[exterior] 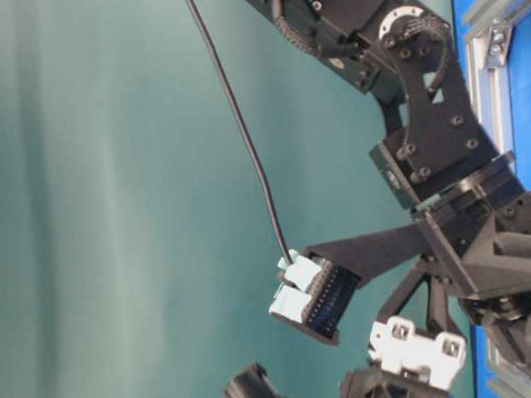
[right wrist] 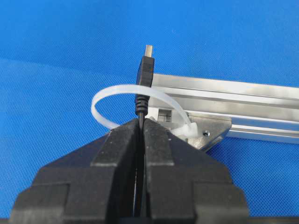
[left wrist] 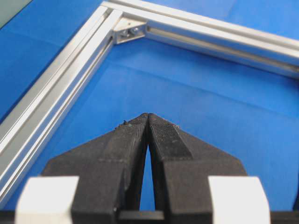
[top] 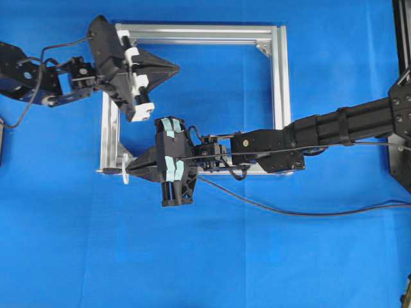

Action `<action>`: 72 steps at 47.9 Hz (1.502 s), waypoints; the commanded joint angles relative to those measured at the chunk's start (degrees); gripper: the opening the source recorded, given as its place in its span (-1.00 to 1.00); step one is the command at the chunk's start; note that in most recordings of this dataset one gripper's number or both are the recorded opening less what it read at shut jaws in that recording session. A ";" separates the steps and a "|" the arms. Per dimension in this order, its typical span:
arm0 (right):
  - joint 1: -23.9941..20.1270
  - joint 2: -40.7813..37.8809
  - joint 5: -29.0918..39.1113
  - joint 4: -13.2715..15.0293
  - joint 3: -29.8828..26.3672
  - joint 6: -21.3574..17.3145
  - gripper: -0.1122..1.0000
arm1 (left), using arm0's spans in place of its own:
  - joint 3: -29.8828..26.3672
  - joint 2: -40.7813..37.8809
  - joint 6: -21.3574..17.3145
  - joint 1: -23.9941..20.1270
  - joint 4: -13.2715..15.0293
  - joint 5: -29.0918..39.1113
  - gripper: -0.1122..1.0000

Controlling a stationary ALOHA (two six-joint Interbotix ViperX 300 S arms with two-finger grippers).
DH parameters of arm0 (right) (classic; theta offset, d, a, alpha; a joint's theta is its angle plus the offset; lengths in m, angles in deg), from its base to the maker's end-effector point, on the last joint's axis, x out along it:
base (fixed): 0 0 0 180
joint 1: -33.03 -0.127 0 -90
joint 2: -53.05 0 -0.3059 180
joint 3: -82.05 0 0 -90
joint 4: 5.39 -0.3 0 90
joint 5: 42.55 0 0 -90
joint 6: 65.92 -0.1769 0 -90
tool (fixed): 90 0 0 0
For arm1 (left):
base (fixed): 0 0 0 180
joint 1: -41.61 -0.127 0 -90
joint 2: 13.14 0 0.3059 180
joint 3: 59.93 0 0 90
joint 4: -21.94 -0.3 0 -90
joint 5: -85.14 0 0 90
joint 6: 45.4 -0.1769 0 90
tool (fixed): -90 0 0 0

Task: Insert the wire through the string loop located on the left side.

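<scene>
My right gripper is shut on the black wire just behind its plug. The plug sticks out past the fingertips and crosses the whitish string loop, which is tied to the silver frame's corner. I cannot tell whether the plug passes through the loop. In the overhead view the right gripper is at the frame's lower left corner, beside the loop. The wire trails off to the right. My left gripper hovers inside the frame's upper left, shut and holding nothing.
The square aluminium frame lies flat on the blue mat, with corner brackets inside it. The right arm reaches across the frame's lower rail. A black stand borders the right edge.
</scene>
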 commanded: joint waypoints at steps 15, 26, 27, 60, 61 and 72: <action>0.18 1.23 -0.35 -0.18 -1.05 0.00 -0.97 | 13.36 11.78 0.00 -0.53 -0.09 -0.70 -0.79; 0.26 1.32 -0.44 -0.18 -1.14 0.00 -0.97 | 21.01 19.34 0.00 -0.88 -0.09 -0.44 -0.79; 0.18 1.32 -0.44 -0.18 -1.14 0.00 -0.97 | 21.53 20.04 0.00 -1.05 -0.09 -0.35 -0.79; 0.26 1.32 -0.62 -0.18 -1.23 0.00 -0.97 | 23.64 25.58 0.53 12.83 -0.35 5.71 -0.79; 0.26 1.32 -0.70 -0.18 -1.23 0.00 -0.97 | 23.82 25.93 0.53 13.54 -0.35 5.71 -0.79; 0.26 1.32 -0.79 -0.18 -1.23 0.00 -0.97 | 24.96 30.76 0.53 20.83 -0.35 6.15 -0.79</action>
